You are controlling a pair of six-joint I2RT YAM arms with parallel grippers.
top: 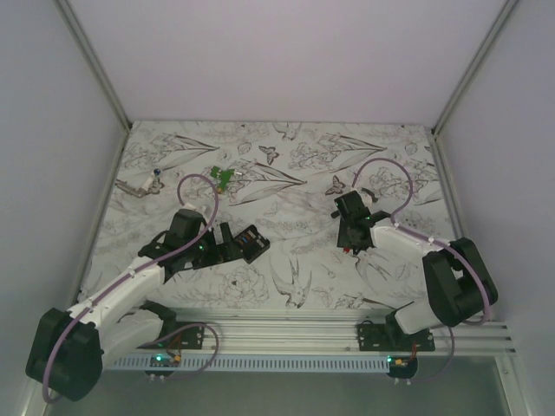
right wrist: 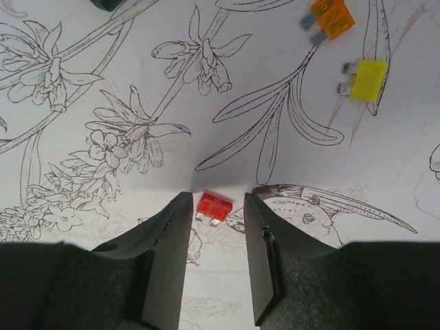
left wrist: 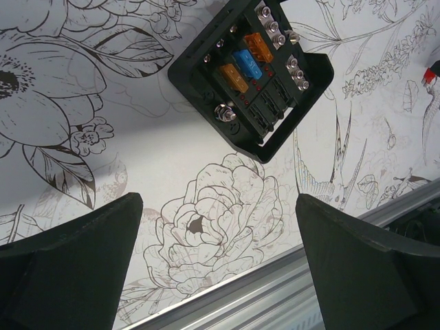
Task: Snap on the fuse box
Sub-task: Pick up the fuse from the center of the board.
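Note:
The fuse box [left wrist: 251,72] is a black square box lying lid-off on the flower-patterned table, with orange and blue fuses and metal screws showing inside. It also shows in the top view [top: 251,242], left of centre. My left gripper [left wrist: 216,206] is open and empty, just short of the box, with its fingers [left wrist: 82,254] wide apart; in the top view the left gripper [top: 223,250] is beside the box's left side. My right gripper [right wrist: 218,198] is open, low over the table, its fingertips on either side of a small red fuse [right wrist: 214,207] without touching it.
An orange fuse [right wrist: 330,19] and a yellow fuse [right wrist: 366,80] lie loose beyond the right gripper [top: 349,243]. A small green piece [top: 223,177] and a thin metal tool [top: 141,184] lie at the back left. An aluminium rail [top: 295,334] runs along the near edge.

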